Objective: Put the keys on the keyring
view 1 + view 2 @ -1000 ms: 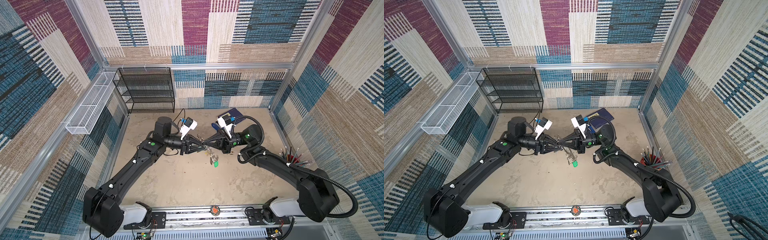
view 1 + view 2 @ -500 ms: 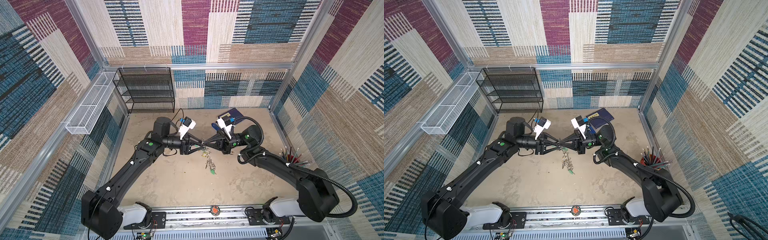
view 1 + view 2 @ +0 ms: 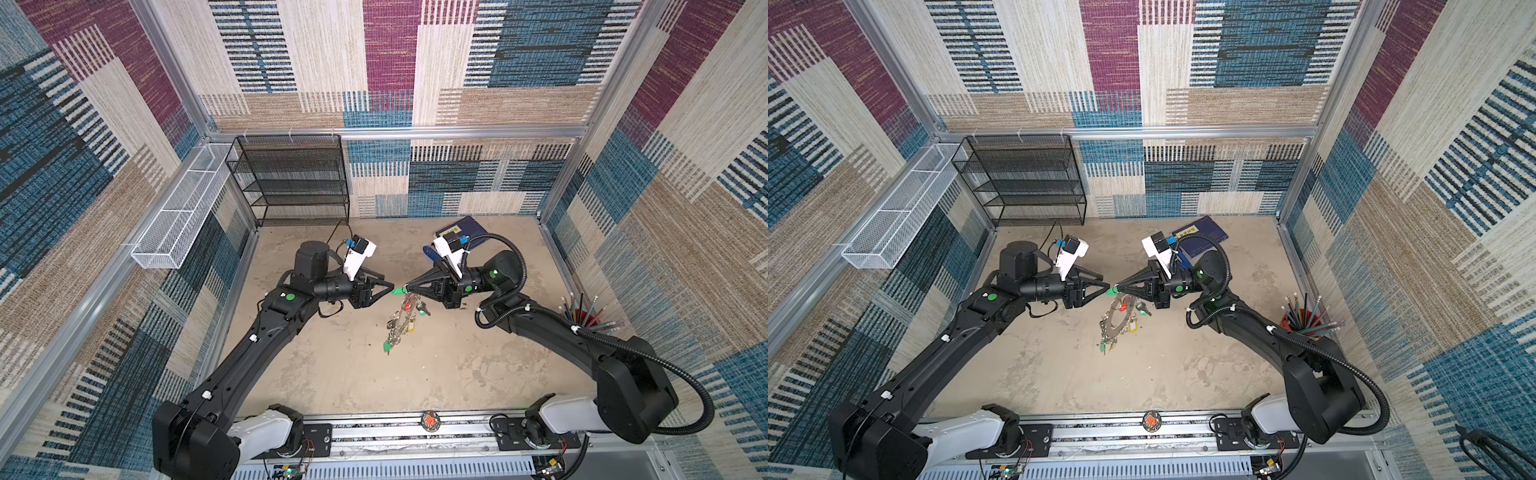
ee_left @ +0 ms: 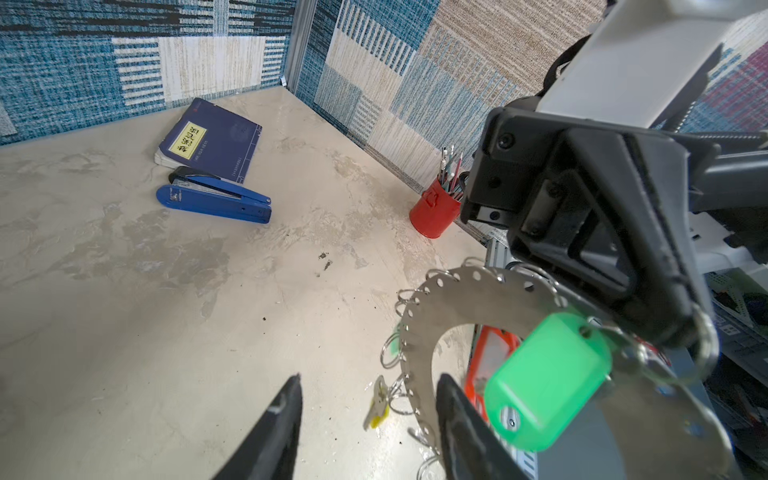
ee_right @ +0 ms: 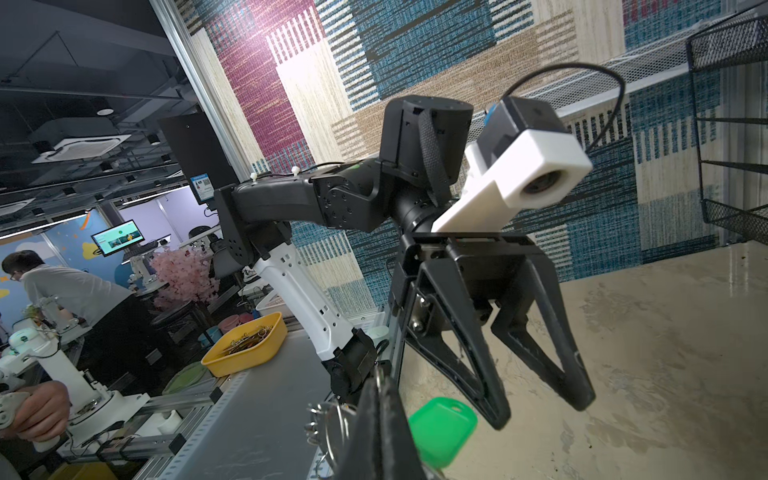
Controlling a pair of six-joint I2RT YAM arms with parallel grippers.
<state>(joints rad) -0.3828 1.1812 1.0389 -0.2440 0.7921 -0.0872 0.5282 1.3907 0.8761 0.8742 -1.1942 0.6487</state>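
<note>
Woven patchwork in blue, maroon, beige and cream stripes covers the walls (image 3: 390, 62), which sit in a silver metal frame (image 3: 395, 132), and even white light falls on the mottled beige bench (image 3: 332, 386). A black mesh shelf rack (image 3: 291, 183) stands at the back wall, with a white wire basket (image 3: 178, 220) hung on the side wall just beside it. The right wrist view shows a dimmer room beyond the frame, with a dark ceiling (image 5: 83, 62), a lit screen (image 5: 118, 237) and a pink blossom tree (image 5: 183, 274).
</note>
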